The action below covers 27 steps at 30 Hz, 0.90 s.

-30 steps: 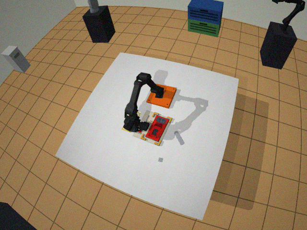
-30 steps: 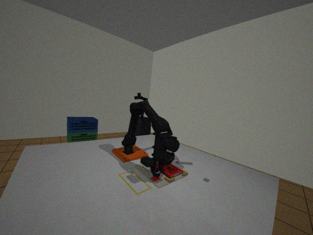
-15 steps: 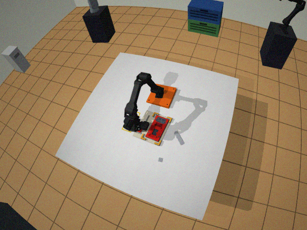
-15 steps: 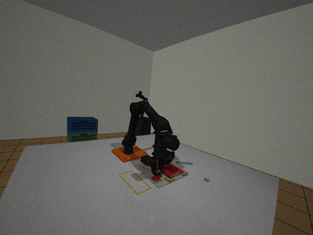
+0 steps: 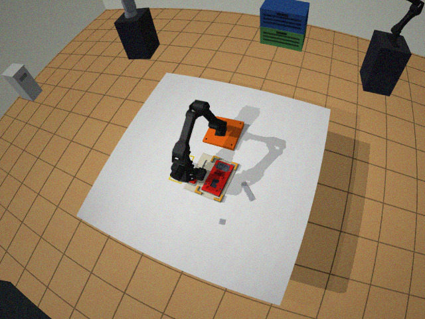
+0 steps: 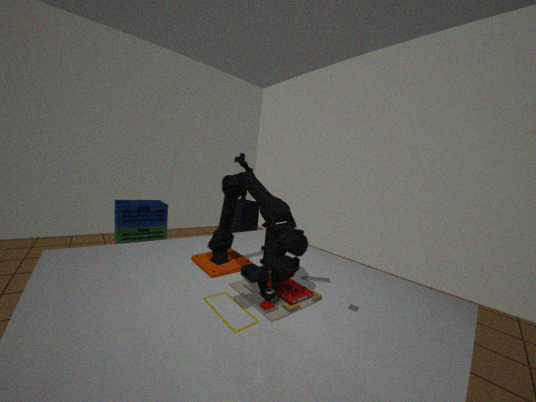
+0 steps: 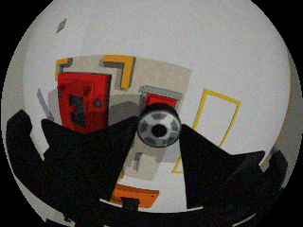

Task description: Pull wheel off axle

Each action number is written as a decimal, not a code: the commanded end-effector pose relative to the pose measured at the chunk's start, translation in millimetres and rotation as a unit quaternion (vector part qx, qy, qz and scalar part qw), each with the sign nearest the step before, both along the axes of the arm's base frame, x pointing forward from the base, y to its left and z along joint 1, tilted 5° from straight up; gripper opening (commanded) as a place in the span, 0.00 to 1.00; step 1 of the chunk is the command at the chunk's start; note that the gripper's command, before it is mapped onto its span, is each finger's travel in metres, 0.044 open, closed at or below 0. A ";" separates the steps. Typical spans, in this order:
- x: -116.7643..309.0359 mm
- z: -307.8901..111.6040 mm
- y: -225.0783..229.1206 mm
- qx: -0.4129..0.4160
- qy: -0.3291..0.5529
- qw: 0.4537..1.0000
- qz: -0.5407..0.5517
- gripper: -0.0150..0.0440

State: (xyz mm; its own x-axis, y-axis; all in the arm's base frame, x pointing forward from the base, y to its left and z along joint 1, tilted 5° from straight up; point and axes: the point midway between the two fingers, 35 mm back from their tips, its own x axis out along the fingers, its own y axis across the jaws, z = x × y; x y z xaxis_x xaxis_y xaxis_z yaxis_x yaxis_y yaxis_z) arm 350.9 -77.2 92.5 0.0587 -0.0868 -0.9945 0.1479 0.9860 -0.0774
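The wheel (image 7: 159, 137), with a black tyre and grey spoked hub, is between the fingertips of my gripper (image 7: 159, 124) (image 6: 269, 294), which is shut on it. The wheel is above a small red block (image 6: 266, 305) (image 7: 161, 99) on the beige board (image 6: 276, 315) (image 7: 177, 76). The axle is hidden by the wheel and fingers; whether its tip is still in the hub cannot be told. The marked area, a yellow outline (image 6: 247, 327) (image 7: 222, 96), lies on the table beside the board; in the top view the arm covers most of it.
A larger red part (image 5: 224, 177) (image 6: 296, 294) (image 7: 102, 85) sits between orange corner brackets (image 7: 126, 76) beside the wheel. The arm's orange base (image 5: 235, 142) (image 6: 213, 273) is behind the board. A grey bar (image 5: 248, 192) and a small grey square (image 5: 222, 221) lie on the table.
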 end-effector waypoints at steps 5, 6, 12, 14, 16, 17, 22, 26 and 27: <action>0.5 5.5 0.2 0.000 -0.003 1.000 0.000 0.25; 0.4 5.8 0.2 0.000 -0.003 1.000 0.000 0.25; 0.3 7.8 0.4 0.000 -0.003 1.000 0.000 0.25; 0.2 8.5 0.5 0.000 -0.003 1.000 0.000 0.25; 0.2 9.1 0.5 0.000 -0.003 1.000 0.000 0.25; 0.2 9.5 0.6 0.000 -0.003 1.000 0.000 0.25; 0.0 11.1 0.7 0.000 -0.002 1.000 0.000 0.25; -0.1 12.4 0.8 0.000 -0.002 1.000 0.000 0.25; -0.1 12.7 0.9 0.000 -0.002 1.000 0.000 0.25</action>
State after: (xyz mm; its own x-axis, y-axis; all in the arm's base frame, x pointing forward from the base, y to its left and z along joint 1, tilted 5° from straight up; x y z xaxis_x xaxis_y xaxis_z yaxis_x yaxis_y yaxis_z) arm 350.0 -76.5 101.6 0.0566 -0.0860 -0.9947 0.1463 0.9862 -0.0770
